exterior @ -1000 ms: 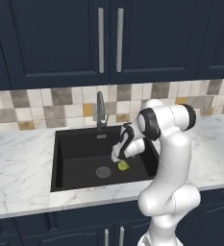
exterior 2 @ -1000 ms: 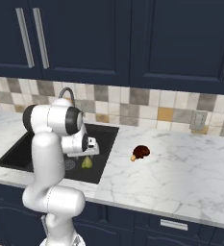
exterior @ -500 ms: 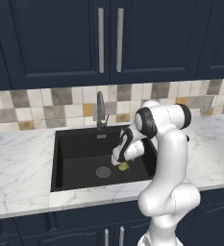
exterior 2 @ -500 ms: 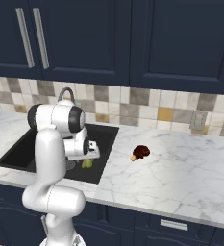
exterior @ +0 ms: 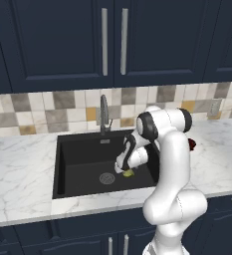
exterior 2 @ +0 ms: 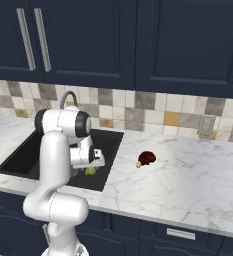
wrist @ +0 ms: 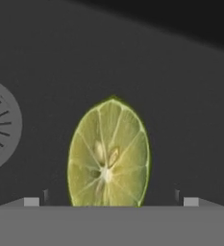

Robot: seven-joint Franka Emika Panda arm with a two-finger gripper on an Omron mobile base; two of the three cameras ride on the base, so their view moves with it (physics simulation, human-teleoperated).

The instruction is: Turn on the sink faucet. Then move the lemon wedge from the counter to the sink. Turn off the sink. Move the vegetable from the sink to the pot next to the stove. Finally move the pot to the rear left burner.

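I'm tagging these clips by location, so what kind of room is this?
A kitchen, and a rendered one rather than a real room. The signs: a black sink with a faucet set in a marble-look counter, a tiled backsplash, and navy cabinets above.

— What's the counter (exterior: 23,169) look like?
— Polished white marble with grey veins; the sink (exterior: 82,154) set in it is matt black, smooth.
— And the sink faucet (exterior: 104,113)?
— Brushed grey metal. The lemon wedge (wrist: 108,154) shows moist, pulpy flesh.
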